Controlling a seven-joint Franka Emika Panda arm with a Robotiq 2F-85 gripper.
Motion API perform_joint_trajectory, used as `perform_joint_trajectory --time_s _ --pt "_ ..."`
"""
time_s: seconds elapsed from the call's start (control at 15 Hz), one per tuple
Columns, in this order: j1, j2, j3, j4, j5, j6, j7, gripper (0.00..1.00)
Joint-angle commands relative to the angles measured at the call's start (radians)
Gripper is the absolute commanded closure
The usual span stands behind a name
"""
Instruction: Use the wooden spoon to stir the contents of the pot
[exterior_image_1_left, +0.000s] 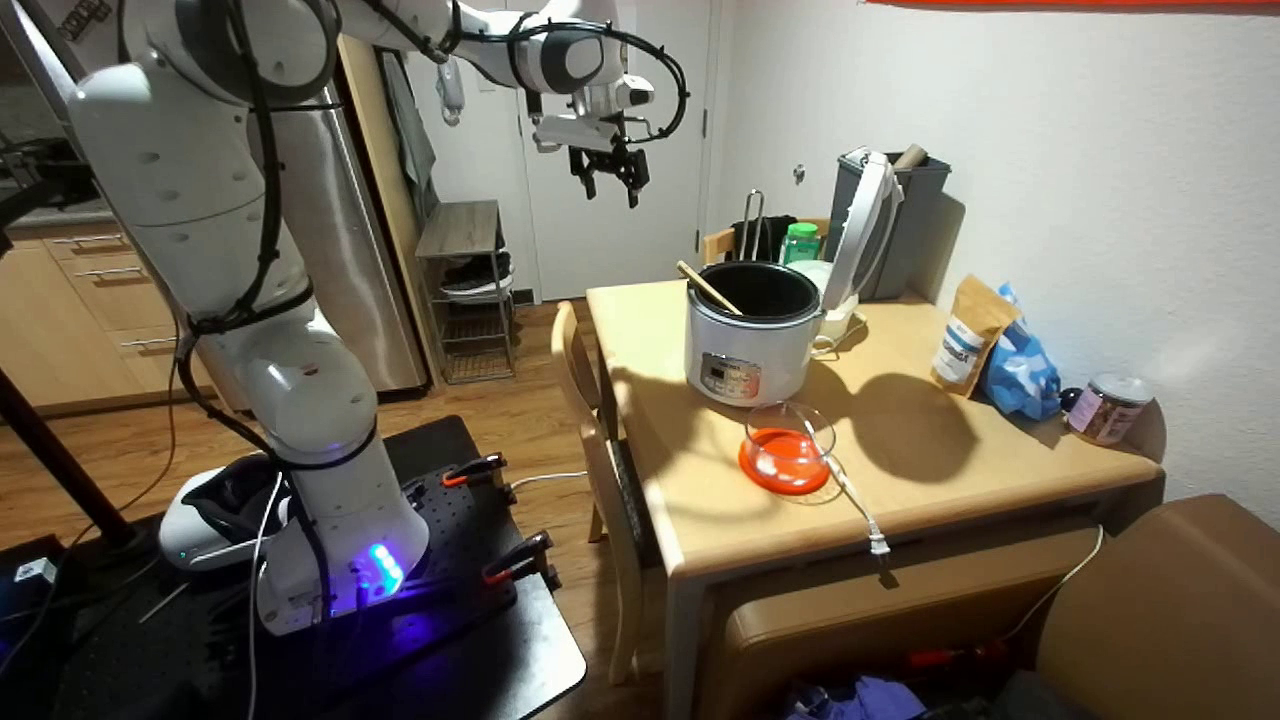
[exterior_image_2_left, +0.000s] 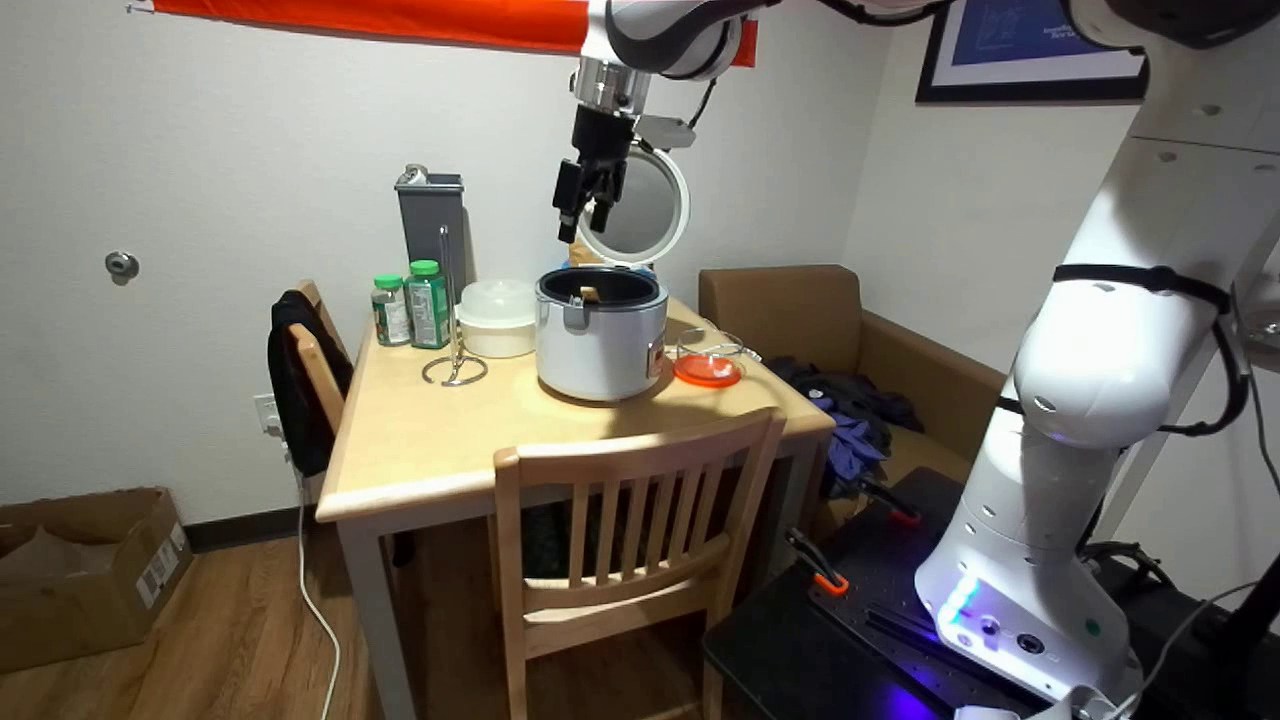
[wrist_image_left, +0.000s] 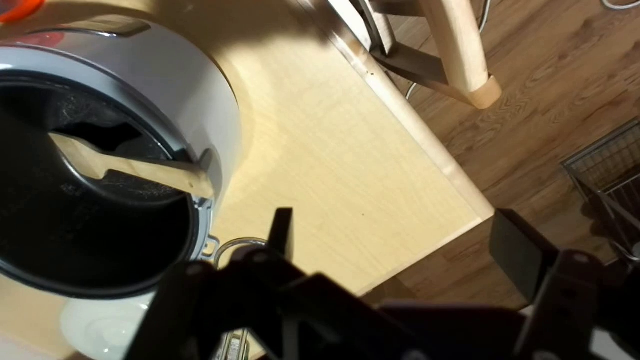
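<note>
Pale table (wrist_image_left: 330, 145), wooden spoon (wrist_image_left: 150, 171) in the pot (exterior_image_1_left: 748, 345), below and clear of the gripper (exterior_image_1_left: 612, 197), jaws apart

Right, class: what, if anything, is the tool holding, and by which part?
Nothing is held: the tool stands open, apart from the wooden spoon, which leans in the pot.

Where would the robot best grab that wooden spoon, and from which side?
Probably the wooden spoon is best gripped by the handle's raised end, which pokes up past the edge of the pot. Bring the open gripper down from above, closing across the narrow handle; the broader end slopes inside, where walls could crowd it.
</note>
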Motion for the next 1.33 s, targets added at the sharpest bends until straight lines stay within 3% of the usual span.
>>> perform_joint_trajectory --time_s 0.0,0.47,1.0,1.27 --pt "-0.005 0.001 0.005 -0.002 0.022 0.014 -0.018 0.0" --pt "-0.016 0.067 0.002 0.009 -0.091 0.163 -0.044 0.0" --pt "-0.044 0.202 -0.033 0.035 -0.378 0.232 -0.003 0.0" --pt "-0.056 0.26 -0.052 0.06 -0.401 0.246 -0.006 0.0"
